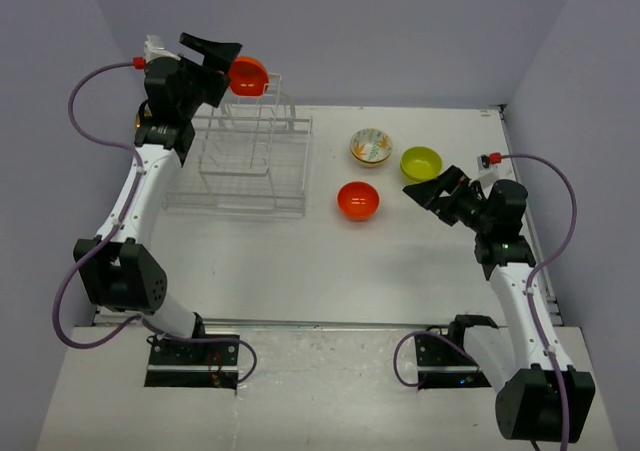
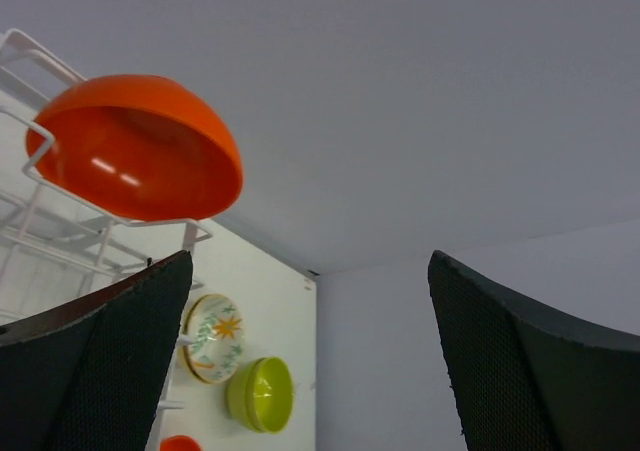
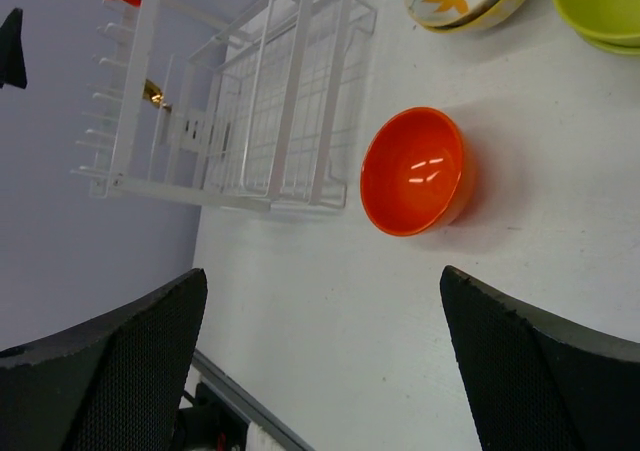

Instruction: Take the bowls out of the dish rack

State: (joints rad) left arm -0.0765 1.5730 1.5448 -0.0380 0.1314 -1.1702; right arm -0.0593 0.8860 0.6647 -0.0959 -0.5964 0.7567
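The white wire dish rack (image 1: 250,166) stands at the back left of the table. One orange bowl (image 1: 248,75) sits on its side on top of the rack's upright section; it also shows in the left wrist view (image 2: 140,151). My left gripper (image 1: 215,53) is open and empty, raised just left of that bowl. On the table lie an orange bowl (image 1: 358,200), a floral white bowl (image 1: 371,146) and a lime-green bowl (image 1: 421,162). My right gripper (image 1: 432,191) is open and empty, just right of the orange bowl (image 3: 415,171) and below the green one.
The rack (image 3: 240,101) also shows in the right wrist view, its basket base holding no bowls. Grey walls close in the table at the back and both sides. The table's near edge has a metal rail (image 1: 330,323).
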